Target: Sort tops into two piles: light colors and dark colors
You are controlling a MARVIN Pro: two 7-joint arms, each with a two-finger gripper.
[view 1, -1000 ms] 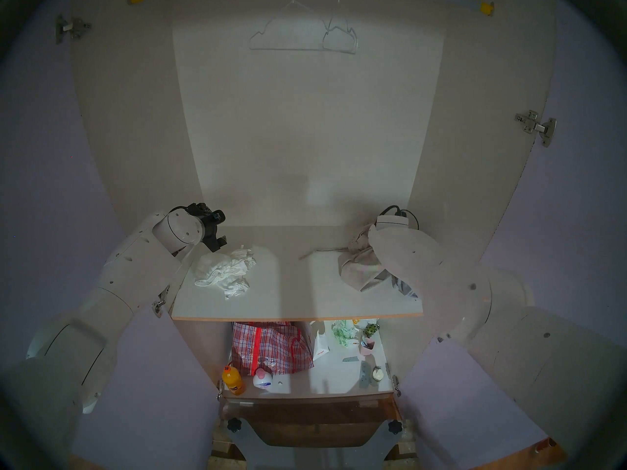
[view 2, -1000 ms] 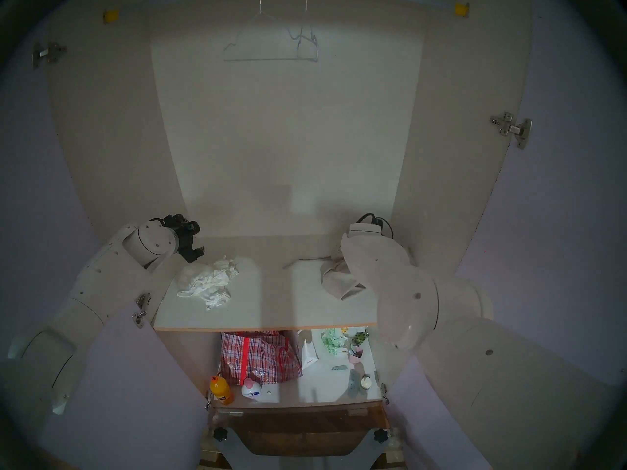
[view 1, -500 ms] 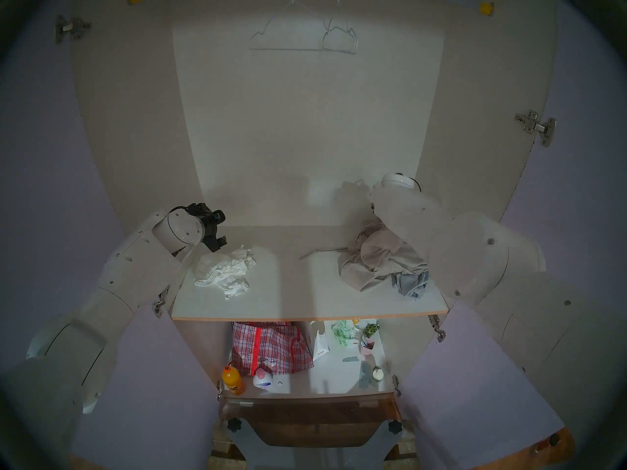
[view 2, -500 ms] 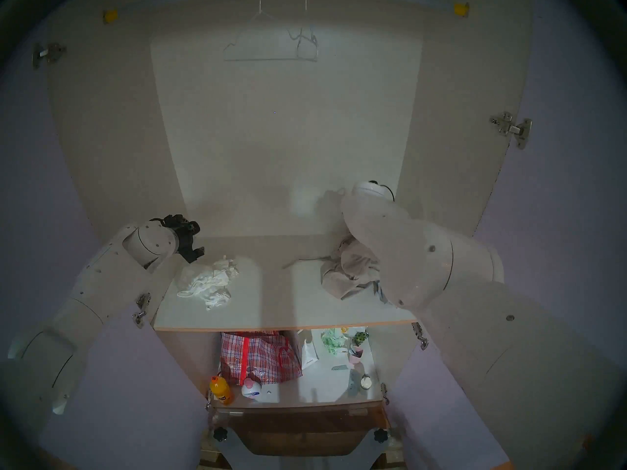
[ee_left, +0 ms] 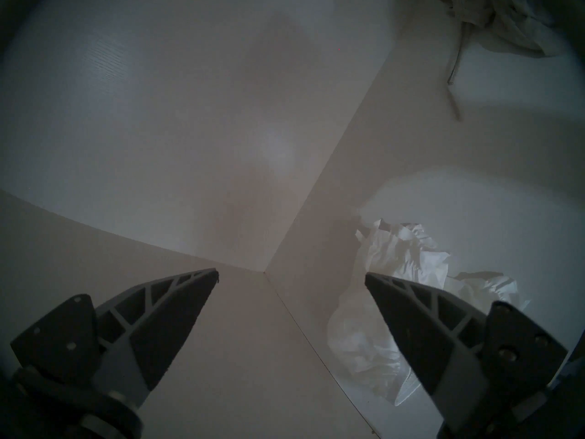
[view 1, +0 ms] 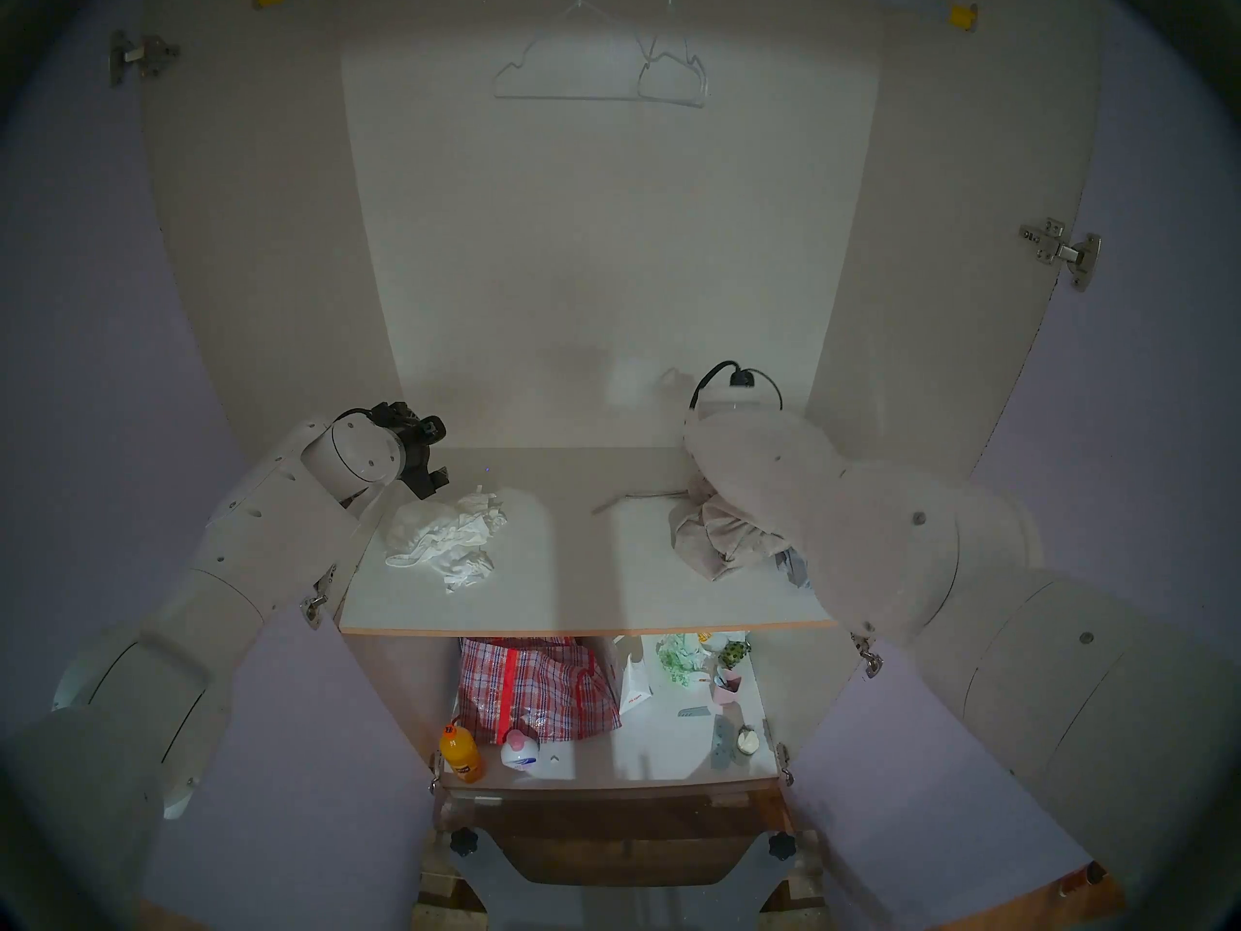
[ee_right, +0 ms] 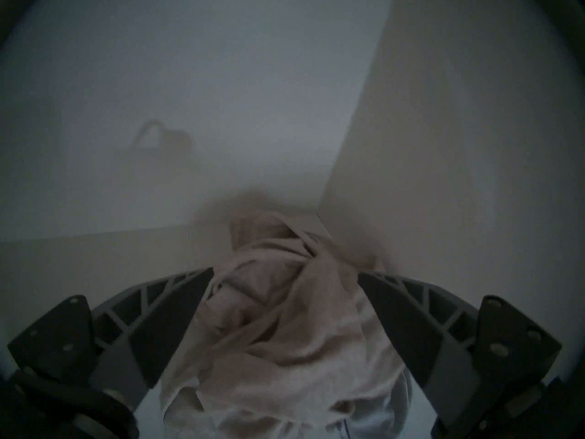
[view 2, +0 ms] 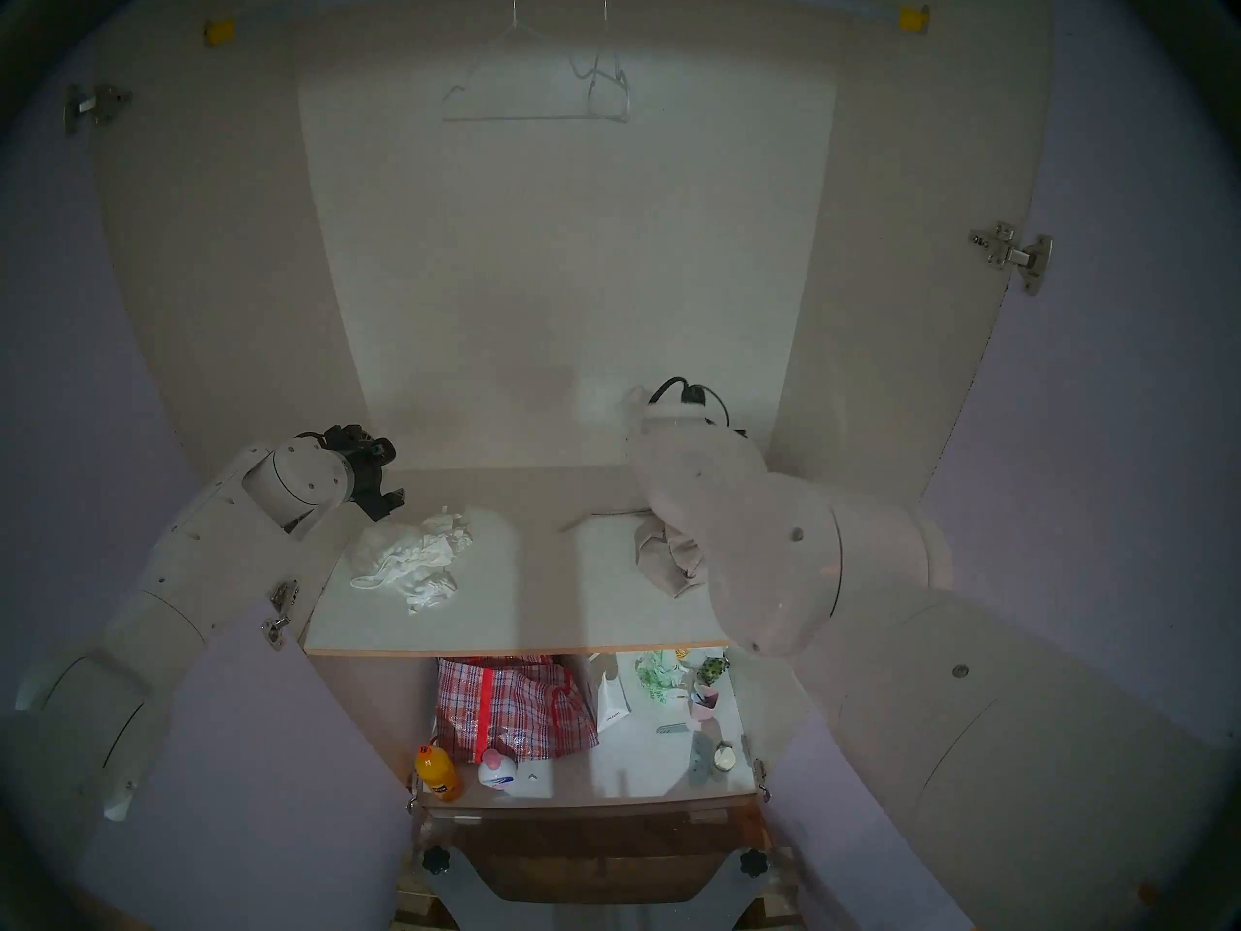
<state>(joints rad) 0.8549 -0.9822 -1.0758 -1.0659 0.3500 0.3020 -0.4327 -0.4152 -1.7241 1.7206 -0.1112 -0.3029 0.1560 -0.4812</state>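
The white strappy top (view 1: 446, 536) lies crumpled at the left of the upper shelf (view 1: 571, 594); it also shows in the left wrist view (ee_left: 395, 270). My left gripper (view 1: 433, 483) hangs just behind and left of it, open and empty (ee_left: 291, 276). The beige-taupe knit (view 1: 712, 536) is heaped at the shelf's right, one cord (view 1: 631, 498) trailing left. A bit of the grey-blue top (view 1: 792, 563) shows under its front edge. My right gripper is hidden by its arm in the head views. In the right wrist view it is open (ee_right: 285, 273), fingers either side of the knit (ee_right: 285, 333).
The wardrobe's side walls close in the shelf. The lower shelf holds a red plaid bag (view 1: 537, 688), an orange bottle (view 1: 460, 755), a pink-capped bottle (view 1: 520, 751), a green-and-white cloth (view 1: 678, 657) and small items. Wire hangers (view 1: 598, 70) hang high above.
My right arm rose and swung right, uncovering the beige and grey-blue heap, then came back down and left over it. The left arm and the white top have not moved.
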